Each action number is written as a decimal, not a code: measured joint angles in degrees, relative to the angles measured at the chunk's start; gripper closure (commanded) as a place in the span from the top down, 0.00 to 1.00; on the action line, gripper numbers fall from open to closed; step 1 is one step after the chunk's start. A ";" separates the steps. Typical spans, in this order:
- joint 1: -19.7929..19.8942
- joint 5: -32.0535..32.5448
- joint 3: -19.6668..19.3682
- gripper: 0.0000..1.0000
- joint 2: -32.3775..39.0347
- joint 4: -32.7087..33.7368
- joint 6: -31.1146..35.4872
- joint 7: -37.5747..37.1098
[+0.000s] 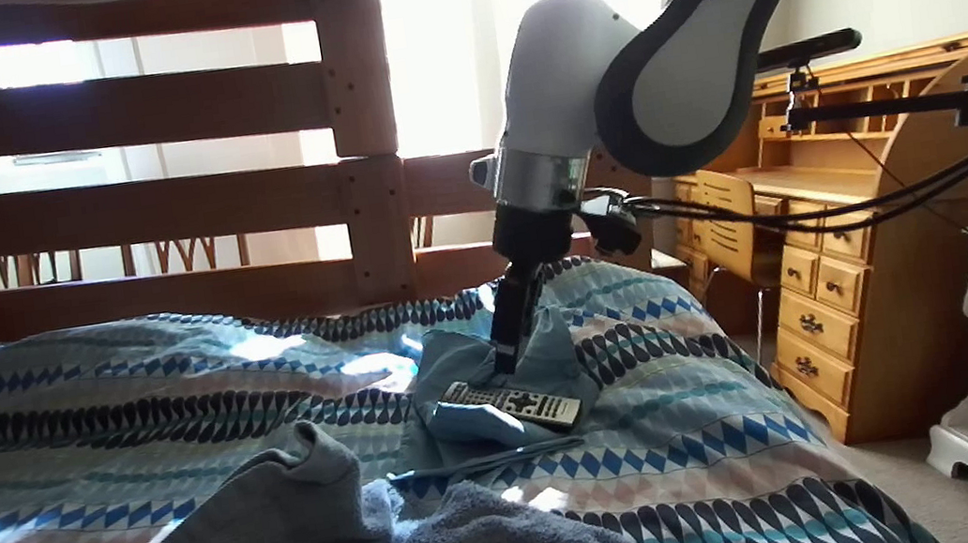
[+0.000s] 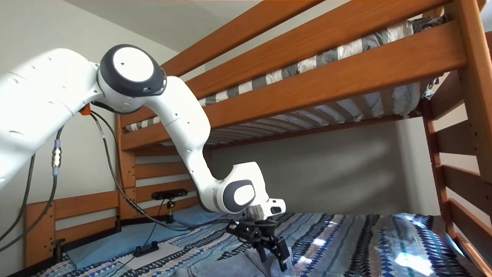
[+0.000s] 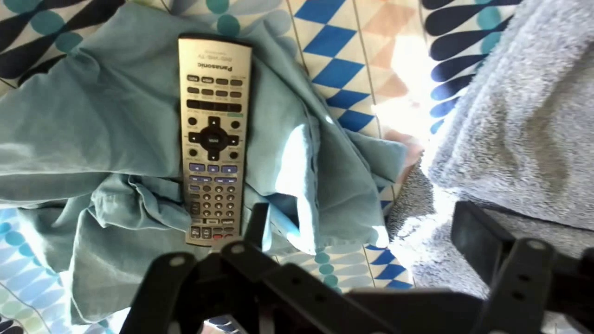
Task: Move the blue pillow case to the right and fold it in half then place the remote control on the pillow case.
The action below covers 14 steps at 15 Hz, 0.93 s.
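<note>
The blue pillow case (image 3: pixel 125 106) lies crumpled on the bed, its folds bunched and one edge standing up in sunlight. On top of it rests the remote control (image 3: pixel 211 139), silver-faced with dark buttons, long side along the wrist view's height. In an exterior view the remote control (image 1: pixel 517 402) sits on the pillow case (image 1: pixel 552 347), partly covered by a raised fold. My gripper (image 3: pixel 369 232) stands open, its fingers wide apart, one beside the remote's lower end, the other above grey cloth. Nothing is gripped between them. In an exterior view the gripper (image 2: pixel 273 262) points down.
A thick grey cloth (image 1: pixel 294 535) lies heaped beside the pillow case. Under everything spreads the patterned quilt (image 1: pixel 700 393). Wooden bed rails (image 1: pixel 143 206) rise behind, and an upper bunk (image 2: pixel 307 96) hangs over the bed. A camera on a stand (image 2: pixel 169 194) is near the headboard.
</note>
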State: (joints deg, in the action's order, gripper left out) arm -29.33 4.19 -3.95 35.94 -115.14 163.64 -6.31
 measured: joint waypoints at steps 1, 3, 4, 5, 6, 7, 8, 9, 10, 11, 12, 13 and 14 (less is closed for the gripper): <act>-0.98 0.52 -0.10 1.00 -2.05 -1.51 -0.38 -1.80; -3.77 2.70 -1.33 1.00 -6.07 -4.66 -0.44 -6.99; -5.34 3.93 -2.21 1.00 -8.05 -6.21 -0.53 -9.91; -7.22 5.55 -3.53 1.00 -10.00 -7.73 -0.58 -13.40; -9.41 7.76 -5.41 1.00 -11.82 -9.12 -0.60 -17.34; -11.32 9.33 -7.05 1.00 -13.39 -10.34 -0.70 -20.31; -12.39 9.82 -7.94 1.00 -14.54 -11.30 -0.87 -21.59; -12.79 9.84 -8.29 1.00 -15.20 -11.88 -1.00 -21.90; -12.83 9.85 -8.42 1.00 -15.48 -12.23 -1.01 -21.99; -12.83 9.86 -8.55 1.00 -15.49 -12.32 -1.01 -22.01; -12.83 9.87 -8.63 1.00 -15.49 -12.33 -1.01 -22.04; -12.83 9.87 -8.67 1.00 -15.49 -12.34 -1.01 -22.05; -12.83 9.88 -8.69 1.00 -15.49 -12.34 -1.01 -22.07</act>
State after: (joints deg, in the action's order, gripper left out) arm -42.16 14.08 -12.64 20.45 -127.48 162.63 -28.37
